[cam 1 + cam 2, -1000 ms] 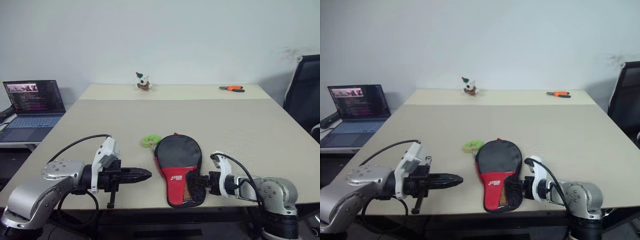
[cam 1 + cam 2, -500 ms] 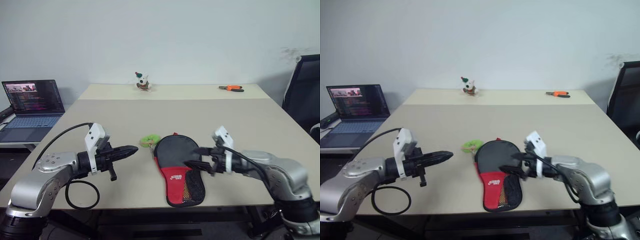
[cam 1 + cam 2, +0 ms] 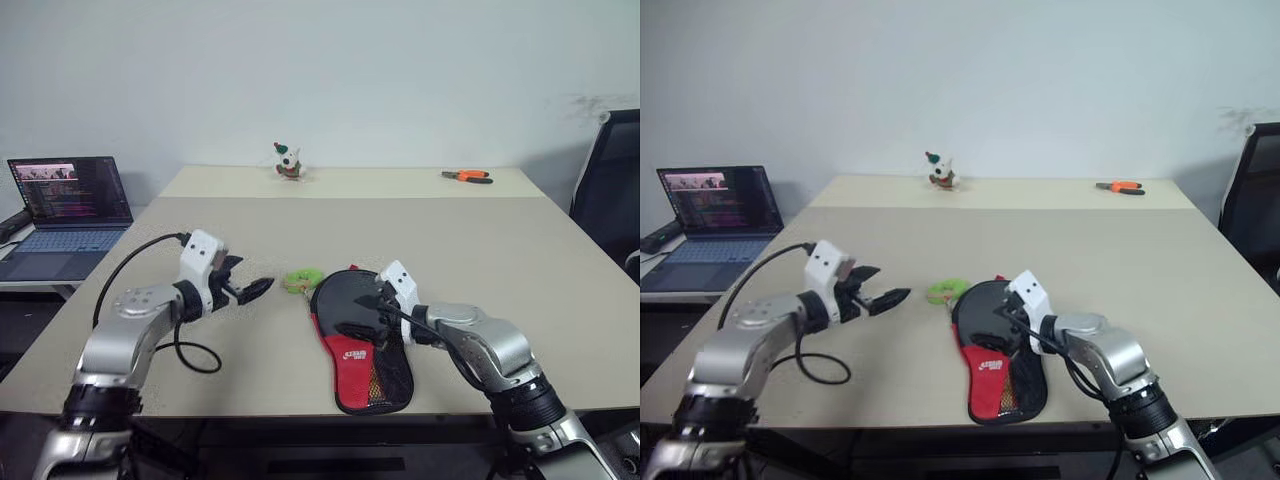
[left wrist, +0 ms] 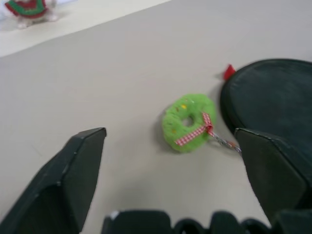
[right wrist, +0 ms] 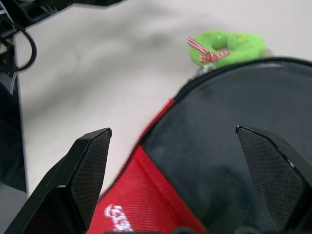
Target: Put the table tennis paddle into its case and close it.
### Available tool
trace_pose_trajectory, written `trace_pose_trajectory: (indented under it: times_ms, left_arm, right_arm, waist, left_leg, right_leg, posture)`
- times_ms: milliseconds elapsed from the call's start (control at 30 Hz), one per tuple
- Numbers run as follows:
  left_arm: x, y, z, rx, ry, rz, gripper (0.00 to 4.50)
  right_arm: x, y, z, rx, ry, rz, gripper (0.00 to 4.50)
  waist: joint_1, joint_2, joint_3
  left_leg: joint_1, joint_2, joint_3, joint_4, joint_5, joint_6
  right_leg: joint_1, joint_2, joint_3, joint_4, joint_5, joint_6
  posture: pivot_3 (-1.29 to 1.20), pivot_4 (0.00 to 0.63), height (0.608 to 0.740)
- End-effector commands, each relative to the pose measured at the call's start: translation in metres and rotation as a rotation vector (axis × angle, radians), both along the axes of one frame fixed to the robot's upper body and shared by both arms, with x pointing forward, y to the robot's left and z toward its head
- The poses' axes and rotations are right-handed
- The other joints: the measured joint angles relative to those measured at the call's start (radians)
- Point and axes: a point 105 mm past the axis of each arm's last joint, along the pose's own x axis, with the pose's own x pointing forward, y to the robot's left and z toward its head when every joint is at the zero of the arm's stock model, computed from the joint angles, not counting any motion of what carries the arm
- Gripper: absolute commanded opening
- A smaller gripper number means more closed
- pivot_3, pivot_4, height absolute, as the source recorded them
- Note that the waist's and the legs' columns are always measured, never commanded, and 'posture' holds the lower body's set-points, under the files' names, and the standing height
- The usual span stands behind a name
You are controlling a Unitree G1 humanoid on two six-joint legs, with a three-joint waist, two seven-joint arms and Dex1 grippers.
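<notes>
Black fingers of the right hand (image 3: 362,314) stand spread wide over the round end of the case (image 3: 360,335), holding nothing; in the right wrist view the two fingers (image 5: 83,170) frame the black fabric and the red logo panel, one to each side; whether they touch the fabric cannot be told. The left hand (image 3: 248,291) is likewise spread and empty, hanging just above the desk (image 3: 480,250) and pointing toward a small green ring toy (image 3: 299,280); in the left wrist view that toy (image 4: 189,122), with a red checked ribbon and a short chain, lies between the fingers' tips and well ahead of them, just beside the case's rim (image 4: 273,97). The case lies flat near the desk's front edge, its round black end toward the far side and its red and mesh handle end toward the robot; the paddle itself cannot be made out, so whether it is inside cannot be told. A black cable (image 3: 185,355) loops from the left arm onto the desk. At the far edge stand a small plush figure (image 3: 287,162) and, well to the right, orange pliers (image 3: 466,177); a laptop (image 3: 68,205) sits open on a lower surface to the left; a black chair (image 3: 608,190) stands at the right.
</notes>
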Motion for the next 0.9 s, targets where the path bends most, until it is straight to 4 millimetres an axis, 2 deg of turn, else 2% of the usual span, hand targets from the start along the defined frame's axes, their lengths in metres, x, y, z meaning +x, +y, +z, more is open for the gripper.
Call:
trace_pose_trajectory:
  times_ms: [33, 167, 367, 733, 833, 900]
  left_arm:
    - [0.017, -0.002, -0.008, 0.004, 0.063, 0.017, 4.48]
    - [0.037, -0.013, -0.023, 0.01, 0.15, -0.014, 4.48]
    - [0.051, -0.025, -0.033, 0.063, 0.185, -0.066, 4.48]
    - [0.049, -0.043, -0.052, 0.103, 0.231, -0.16, 4.48]
    - [0.048, -0.042, -0.058, 0.099, 0.245, -0.146, 3.92]
    - [0.048, -0.041, -0.059, 0.097, 0.247, -0.141, 3.25]
  right_arm:
    - [0.004, 0.003, 0.01, 0.016, -0.051, -0.012, 4.5]
    - [0.004, 0.004, 0.007, 0.012, -0.046, -0.031, 4.5]
    - [0.002, 0.004, 0.005, 0.016, -0.042, -0.047, 4.5]
    - [0.002, 0.002, 0.006, 0.021, -0.046, -0.064, 4.5]
    - [0.003, 0.002, 0.009, 0.023, -0.056, -0.067, 4.5]
    - [0.004, 0.002, 0.01, 0.022, -0.061, -0.07, 4.5]
  waist:
    - [-0.003, 0.0, 0.0]
    - [-0.004, 0.0, 0.0]
    - [-0.009, 0.0, 0.0]
    - [-0.009, 0.0, 0.0]
    - [-0.007, 0.0, 0.0]
    - [-0.007, 0.0, 0.0]
  left_leg:
    - [0.0, 0.0, 0.0, 0.0, 0.0, 0.0]
    - [0.0, 0.0, 0.0, 0.0, 0.0, 0.0]
    - [0.0, 0.0, 0.001, 0.0, 0.0, 0.0]
    - [-0.001, -0.001, 0.001, 0.0, 0.0, 0.0]
    - [-0.001, -0.001, 0.001, 0.0, 0.0, 0.0]
    - [-0.001, -0.001, 0.001, 0.0, 0.0, 0.0]
  right_leg:
    - [0.0, 0.0, 0.0, 0.0, 0.0, 0.0]
    - [0.0, 0.0, 0.0, 0.001, 0.0, 0.0]
    - [-0.001, 0.0, 0.0, 0.0, 0.0, 0.0]
    - [-0.001, 0.0, 0.001, 0.001, 0.0, 0.0]
    - [-0.001, 0.0, 0.0, 0.001, 0.0, 0.0]
    - [-0.001, 0.0, 0.0, 0.001, 0.0, 0.0]
  posture:
    - [0.0, 0.15, 0.74]
    - [0.0, 0.15, 0.74]
    - [0.0, 0.15, 0.74]
    - [0.0, 0.15, 0.74]
    - [0.0, 0.15, 0.74]
    - [0.0, 0.15, 0.74]
